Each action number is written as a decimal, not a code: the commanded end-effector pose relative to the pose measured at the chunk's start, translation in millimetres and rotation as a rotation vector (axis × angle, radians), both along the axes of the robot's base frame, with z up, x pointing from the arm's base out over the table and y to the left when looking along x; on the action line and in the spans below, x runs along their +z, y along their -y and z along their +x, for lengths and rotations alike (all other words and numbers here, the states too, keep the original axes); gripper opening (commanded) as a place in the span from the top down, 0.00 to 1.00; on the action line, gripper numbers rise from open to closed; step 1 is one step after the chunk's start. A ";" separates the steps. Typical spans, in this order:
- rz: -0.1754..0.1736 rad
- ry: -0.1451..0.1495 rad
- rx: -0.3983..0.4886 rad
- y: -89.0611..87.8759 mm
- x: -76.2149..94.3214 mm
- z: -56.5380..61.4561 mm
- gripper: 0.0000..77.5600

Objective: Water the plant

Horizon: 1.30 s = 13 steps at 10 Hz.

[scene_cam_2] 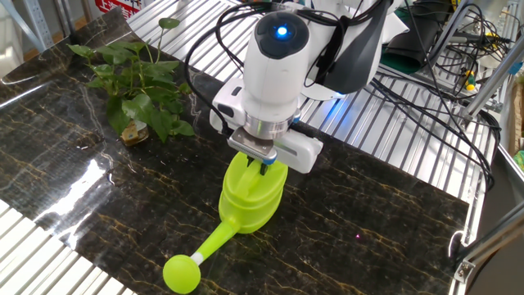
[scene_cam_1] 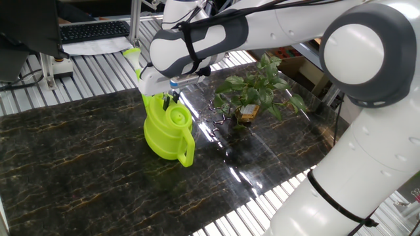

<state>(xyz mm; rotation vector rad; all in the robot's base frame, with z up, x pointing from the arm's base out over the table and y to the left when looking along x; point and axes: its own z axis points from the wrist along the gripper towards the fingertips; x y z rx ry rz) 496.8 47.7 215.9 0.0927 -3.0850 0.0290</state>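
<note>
Lime-green watering can (scene_cam_1: 167, 129) upright on dark marbled table (scene_cam_1: 65, 170), gripper (scene_cam_1: 169, 99) down at its top, seemingly pinching the upper edge; exact closure hard to confirm, so cannot tell for certain. Plant (scene_cam_1: 254, 92) just beside the can, toward the table's far corner, not touching.

From the other fixed view: gripper (scene_cam_2: 262, 165) planted on the can (scene_cam_2: 250, 197), long spout pointing away from plant (scene_cam_2: 135, 90), well apart. Judged early: can at most grasped, no tilting, no pouring; carrying and watering left.
</note>
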 end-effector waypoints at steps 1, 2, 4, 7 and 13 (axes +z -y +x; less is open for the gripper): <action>0.002 0.002 -0.002 0.1 1.4 3.0 0.99; 0.002 0.002 -0.001 0.1 1.4 3.1 0.99; 0.004 0.001 0.002 0.3 -0.1 7.9 0.99; 0.008 0.000 0.000 0.7 -3.7 11.4 0.99; 0.002 0.003 0.000 0.9 -5.3 11.5 0.99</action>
